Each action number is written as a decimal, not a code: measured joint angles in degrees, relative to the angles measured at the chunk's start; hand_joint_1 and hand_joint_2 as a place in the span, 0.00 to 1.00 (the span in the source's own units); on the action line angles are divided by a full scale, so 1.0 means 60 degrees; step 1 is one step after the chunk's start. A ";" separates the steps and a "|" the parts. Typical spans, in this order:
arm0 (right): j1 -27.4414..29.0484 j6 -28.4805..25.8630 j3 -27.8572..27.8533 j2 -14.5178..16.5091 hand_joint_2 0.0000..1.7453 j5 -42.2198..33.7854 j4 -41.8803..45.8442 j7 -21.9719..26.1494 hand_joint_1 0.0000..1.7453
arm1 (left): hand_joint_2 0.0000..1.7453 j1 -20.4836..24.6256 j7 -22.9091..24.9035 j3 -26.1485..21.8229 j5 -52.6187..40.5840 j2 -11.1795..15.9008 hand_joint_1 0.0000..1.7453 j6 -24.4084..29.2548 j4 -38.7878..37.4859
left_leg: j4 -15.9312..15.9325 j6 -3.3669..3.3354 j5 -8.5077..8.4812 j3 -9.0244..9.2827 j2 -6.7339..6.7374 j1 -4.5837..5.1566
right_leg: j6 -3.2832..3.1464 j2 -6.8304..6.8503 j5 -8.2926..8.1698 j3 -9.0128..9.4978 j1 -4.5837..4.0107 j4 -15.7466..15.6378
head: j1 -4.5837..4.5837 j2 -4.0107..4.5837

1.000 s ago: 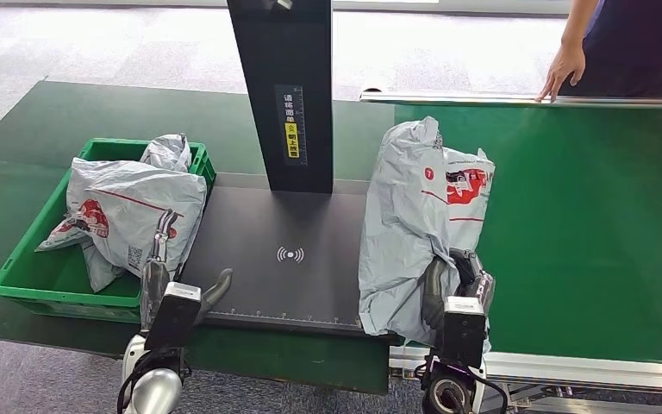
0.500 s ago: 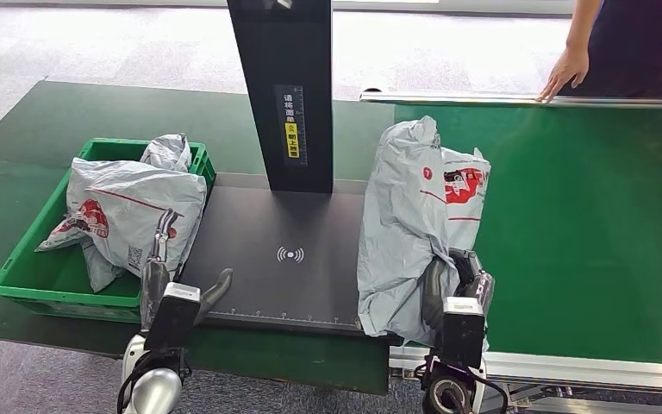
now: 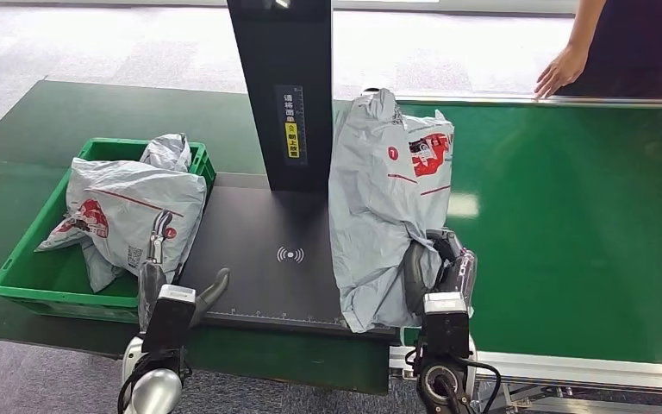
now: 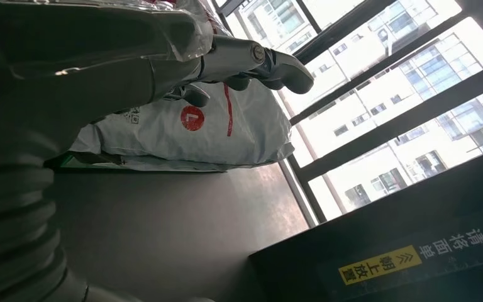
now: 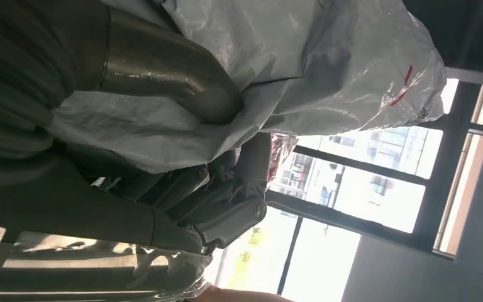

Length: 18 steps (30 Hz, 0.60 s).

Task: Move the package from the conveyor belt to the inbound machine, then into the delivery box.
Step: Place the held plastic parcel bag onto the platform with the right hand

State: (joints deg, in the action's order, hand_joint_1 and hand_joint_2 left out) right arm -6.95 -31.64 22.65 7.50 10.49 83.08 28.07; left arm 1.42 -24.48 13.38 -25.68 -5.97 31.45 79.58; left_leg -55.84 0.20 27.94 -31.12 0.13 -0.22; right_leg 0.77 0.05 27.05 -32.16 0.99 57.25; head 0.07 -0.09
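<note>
My right hand [image 3: 438, 269] grips the lower edge of a grey plastic package [image 3: 379, 198] with a red-and-white label, held upright over the right side of the black inbound machine plate [image 3: 267, 259]. In the right wrist view the package [image 5: 302, 82] wraps over my thumb and fingers [image 5: 214, 201]. My left hand [image 3: 162, 267] hovers open at the plate's front left corner, by the green delivery box [image 3: 26, 276], which holds other grey packages [image 3: 129, 207]. The left wrist view has my left hand [image 4: 226, 63] with fingers apart before a boxed package [image 4: 188, 126].
The machine's black post [image 3: 283, 95] rises behind the plate. The green conveyor belt [image 3: 586, 224] runs to the right. A person's hand [image 3: 558, 71] rests at the belt's far rail.
My right hand has carried the package leftward and up, from the belt's edge to over the machine plate. The left hand has barely moved.
</note>
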 joint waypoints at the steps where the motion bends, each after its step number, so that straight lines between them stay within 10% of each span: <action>1: -0.0038 -0.0002 0.0111 -0.0035 1.00 0.0019 0.0131 -0.0062 1.00 | 1.00 -0.0029 -0.0024 -0.0001 0.0023 0.0002 0.00 0.0030 0.0001 | 0.0000 0.0000 0.0000 0.0000 0.0000 0.0000 | 0.0000 0.0000 0.0000 0.0000 0.0000 0.0000 | 0.0000 0.0000; 18: -0.0710 -0.0088 0.0833 -0.0310 1.00 -0.0524 0.0227 -0.0029 1.00 | 1.00 -0.0199 -0.0215 -0.0017 0.0239 0.0026 0.00 0.0317 0.0058 | 0.0000 0.0000 0.0000 0.0000 -0.0001 0.0000 | 0.0000 0.0000 0.0000 0.0002 0.0000 0.0000 | 0.0001 0.0000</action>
State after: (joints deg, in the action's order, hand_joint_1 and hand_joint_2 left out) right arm -11.21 -32.17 27.65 5.64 7.34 84.44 27.90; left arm 0.22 -25.77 13.27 -24.24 -5.81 33.35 79.93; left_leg -55.83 0.20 27.94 -31.12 0.12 -0.22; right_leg 0.77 0.05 27.05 -32.15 0.99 57.25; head 0.08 -0.09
